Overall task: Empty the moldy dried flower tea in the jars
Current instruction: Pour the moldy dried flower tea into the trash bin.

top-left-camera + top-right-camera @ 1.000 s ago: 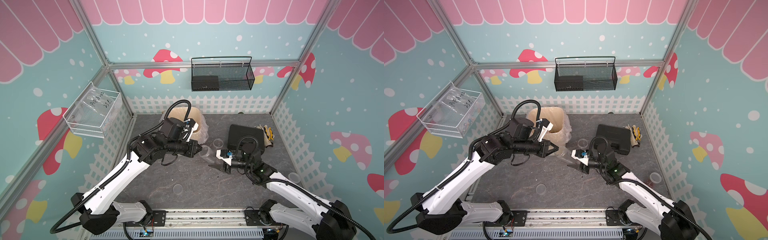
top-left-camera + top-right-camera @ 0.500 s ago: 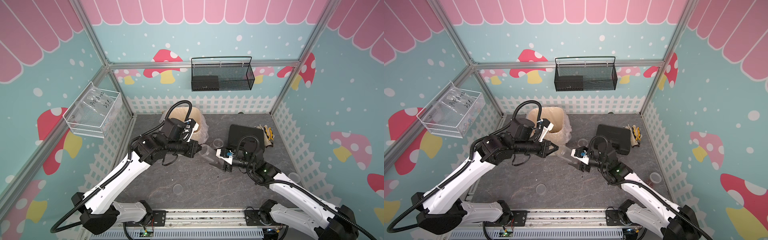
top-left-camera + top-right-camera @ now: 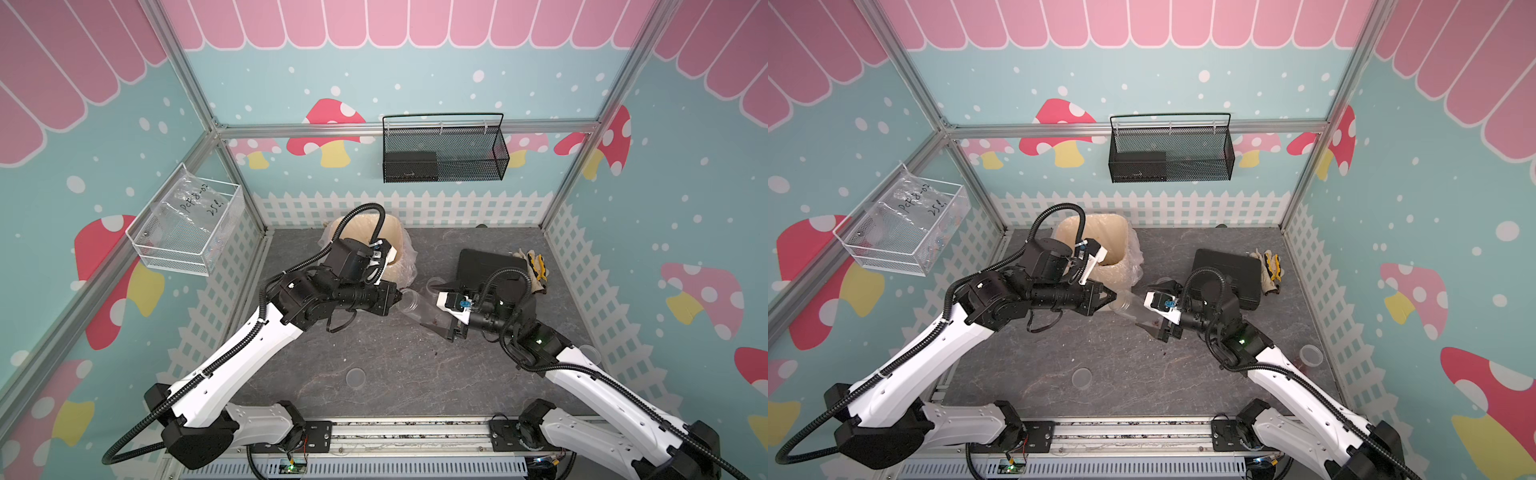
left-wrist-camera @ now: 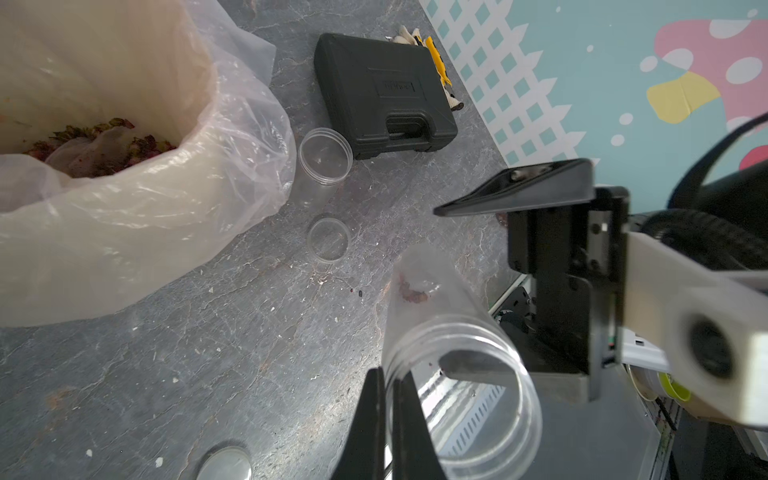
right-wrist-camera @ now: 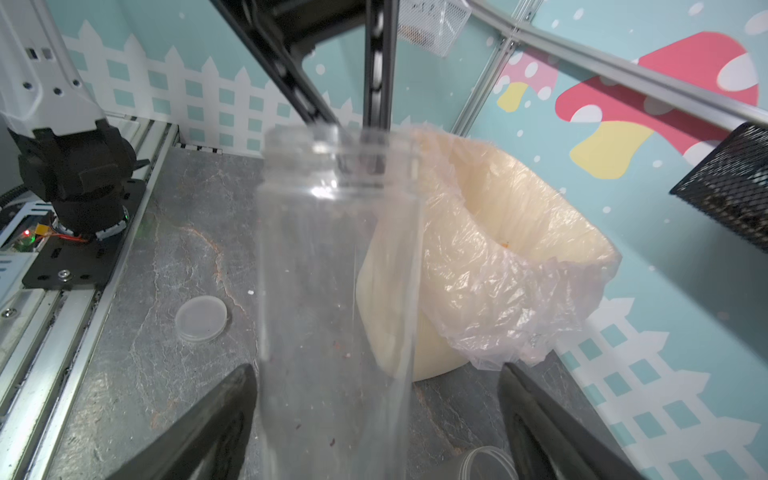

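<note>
Bin (image 4: 124, 232): at the rear left, beside the fence; dried flower tea (image 4: 99, 145) already lies in its liner
Left gripper (image 4: 388, 378): pinching the rim of the jar (image 4: 440, 316), one finger inside the mouth, one outside; jar held tilted above the bench, near the bin
Right gripper (image 5: 374, 415): spread wide around the jar's closed end, not clamping it
Progress: partly done, I judge; a small clump (image 4: 413, 293) remains in the held jar; a second jar (image 4: 325, 156) stands empty by the black case (image 4: 384, 91)
Views: the left wrist best shows the clump and the bin's contents; the right wrist shows the spread fingers best
</note>
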{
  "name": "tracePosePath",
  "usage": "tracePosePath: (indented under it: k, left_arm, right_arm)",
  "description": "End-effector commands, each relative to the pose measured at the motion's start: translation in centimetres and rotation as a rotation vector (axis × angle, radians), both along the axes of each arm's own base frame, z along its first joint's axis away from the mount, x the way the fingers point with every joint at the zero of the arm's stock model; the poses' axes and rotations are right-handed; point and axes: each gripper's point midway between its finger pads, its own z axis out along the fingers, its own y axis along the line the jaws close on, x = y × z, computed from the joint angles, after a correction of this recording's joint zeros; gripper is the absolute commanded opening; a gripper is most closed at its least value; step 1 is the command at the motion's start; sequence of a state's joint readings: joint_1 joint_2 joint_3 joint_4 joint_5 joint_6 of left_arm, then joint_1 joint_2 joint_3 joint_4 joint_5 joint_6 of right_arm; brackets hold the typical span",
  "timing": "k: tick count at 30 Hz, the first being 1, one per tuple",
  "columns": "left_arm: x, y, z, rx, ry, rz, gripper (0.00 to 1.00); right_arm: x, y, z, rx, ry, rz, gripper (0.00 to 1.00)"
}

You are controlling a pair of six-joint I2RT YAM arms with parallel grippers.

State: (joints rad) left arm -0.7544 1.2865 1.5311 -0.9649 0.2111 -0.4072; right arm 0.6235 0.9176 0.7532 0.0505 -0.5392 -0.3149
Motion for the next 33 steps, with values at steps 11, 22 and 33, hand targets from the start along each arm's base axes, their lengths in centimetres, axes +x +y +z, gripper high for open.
tracePosePath:
  k: [11,22,33]
  left_arm:
    - [4.5,1.1,7.1,-0.221,-0.158,0.109,0.0]
    - [8.2,2.0,10.1,-0.393,-0.149,0.127,0.0]
    - [9.2,1.9,10.8,-0.462,-0.143,0.131,0.0]
  right_arm:
    - [1.8,-5.4,11.9,0.723,0.387,-0.292,0.86]
    - [5.4,-7.0,11.1,1.303,0.983,-0.281,0.85]
    - [8.8,-5.8,9.5,1.491,1.204,-0.24,0.89]
